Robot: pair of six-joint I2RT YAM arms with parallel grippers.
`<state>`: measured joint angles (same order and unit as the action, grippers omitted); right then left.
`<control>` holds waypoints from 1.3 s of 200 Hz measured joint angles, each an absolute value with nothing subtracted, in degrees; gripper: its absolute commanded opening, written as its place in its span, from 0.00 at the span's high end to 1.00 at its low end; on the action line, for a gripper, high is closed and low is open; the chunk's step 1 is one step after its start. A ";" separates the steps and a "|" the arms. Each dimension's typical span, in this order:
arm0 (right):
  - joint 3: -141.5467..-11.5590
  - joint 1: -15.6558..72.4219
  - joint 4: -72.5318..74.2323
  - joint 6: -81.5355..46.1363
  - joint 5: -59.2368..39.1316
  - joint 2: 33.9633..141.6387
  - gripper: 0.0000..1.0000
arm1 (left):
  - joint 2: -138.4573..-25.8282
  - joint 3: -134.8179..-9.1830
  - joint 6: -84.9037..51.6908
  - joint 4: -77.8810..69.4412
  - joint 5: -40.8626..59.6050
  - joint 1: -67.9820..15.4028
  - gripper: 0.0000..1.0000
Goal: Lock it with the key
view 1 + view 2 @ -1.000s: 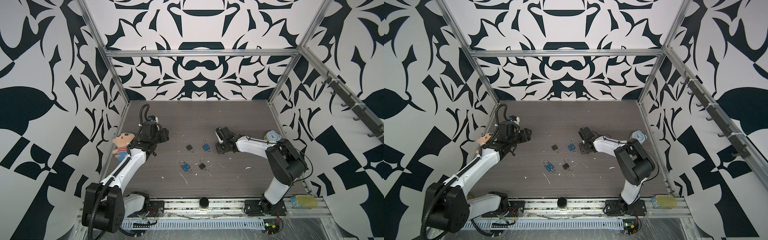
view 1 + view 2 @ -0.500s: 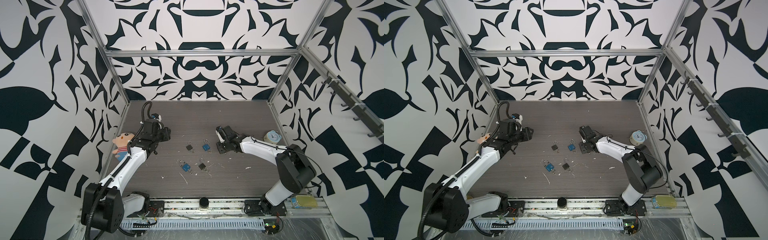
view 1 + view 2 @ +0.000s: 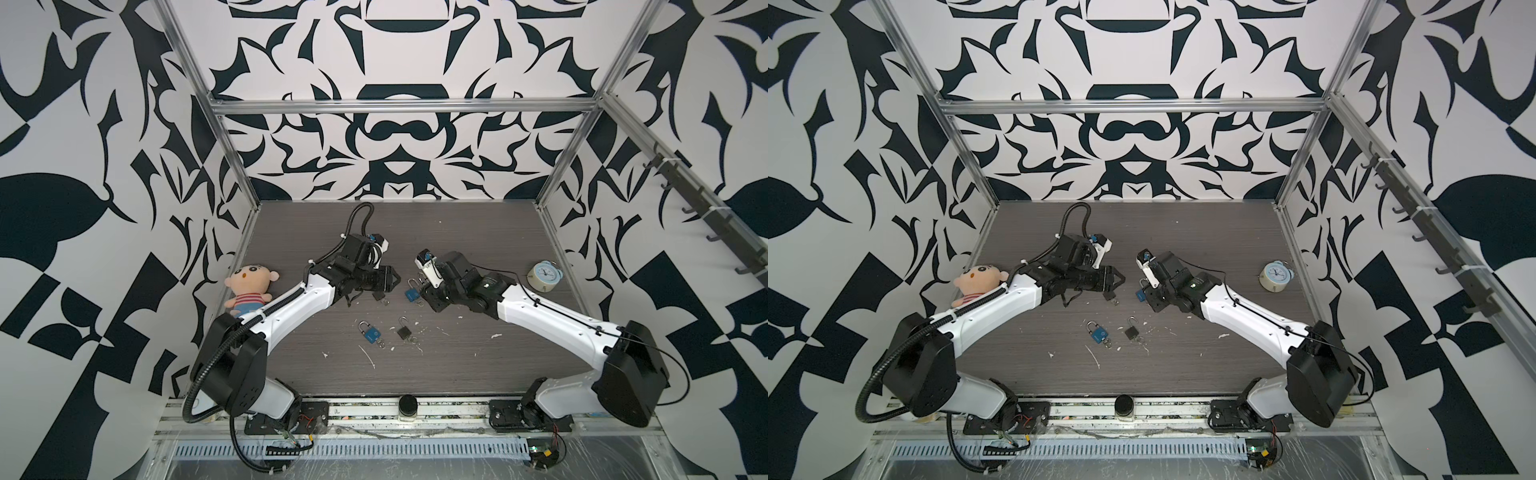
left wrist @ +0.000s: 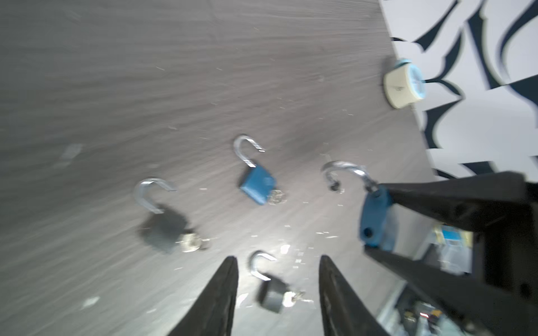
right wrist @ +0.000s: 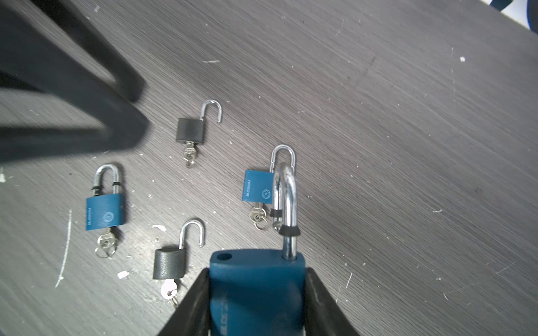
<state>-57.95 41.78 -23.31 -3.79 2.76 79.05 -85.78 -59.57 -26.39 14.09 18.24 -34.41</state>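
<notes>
Right wrist view: R gripper (image 5: 257,272) clamps blue padlock (image 5: 256,293), shackle (image 5: 286,200) unlatched. In a top view it lies 3 o'clock of L gripper (image 3: 395,280), open, empty.

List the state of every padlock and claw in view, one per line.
left claw, open, empty.
held blue padlock, shackle open.
right claw, shut on it.
rear blue padlock, shackle open, key in.
rear black padlock, shackle open, key in.
front black padlock, shackle open, key in.
front blue padlock, key in; shackle latched or not, unclear.
</notes>
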 measured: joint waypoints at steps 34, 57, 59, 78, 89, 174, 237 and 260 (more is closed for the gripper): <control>-57.10 42.22 -23.31 -3.79 2.81 76.64 1.00 | -88.51 -59.55 -31.33 9.85 24.45 -34.63 0.63; -56.60 42.57 -23.31 -3.84 3.01 76.55 1.00 | -89.62 -59.55 -34.96 6.15 27.77 -34.74 0.63; -56.58 42.59 -23.31 -3.86 3.01 76.55 1.00 | -89.69 -59.55 -35.31 5.69 28.16 -34.76 0.63; -56.16 42.92 -23.29 -3.90 3.07 76.55 1.00 | -90.52 -59.55 -38.00 2.26 30.87 -35.09 0.58; -56.07 43.09 -23.31 -3.92 3.09 76.55 1.00 | -91.29 -59.57 -39.59 0.62 32.08 -35.40 0.55; -56.01 43.51 -23.03 -4.45 3.44 76.55 1.00 | -98.43 -61.63 -46.06 -5.06 36.18 -37.17 0.56; -55.94 43.77 -22.74 -4.56 3.38 76.55 1.00 | -100.03 -62.92 -48.56 -8.75 37.04 -37.28 0.59; -55.81 43.88 -22.44 -4.58 3.33 76.55 1.00 | -101.14 -63.75 -48.93 -9.04 37.17 -37.32 0.60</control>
<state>-55.81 43.88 -22.44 -4.58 3.33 76.55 -101.14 -63.75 -48.93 -9.04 37.17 -37.32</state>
